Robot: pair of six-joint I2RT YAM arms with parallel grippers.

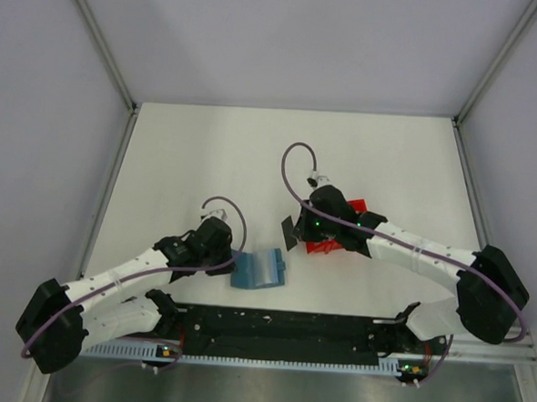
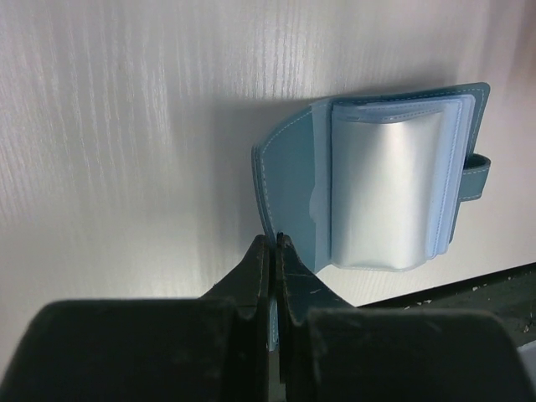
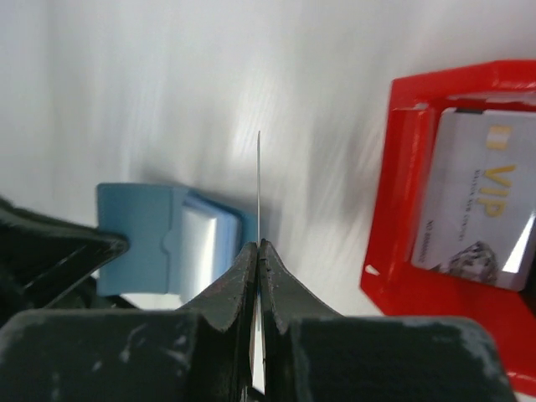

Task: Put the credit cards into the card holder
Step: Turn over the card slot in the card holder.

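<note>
Two claws at work. My left claw, closed, pinches the cover edge of the card holder, which lies open on the counter. My right claw grips one credit card edge-on, between holder and red tray. Step in hand: transfer. Next, I judge, the card needs aligning with a pocket mouth.

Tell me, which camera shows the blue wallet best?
The left wrist view: the card holder lies open, close up, its sleeves showing. The top view shows it small; the right wrist view, only partly.
</note>
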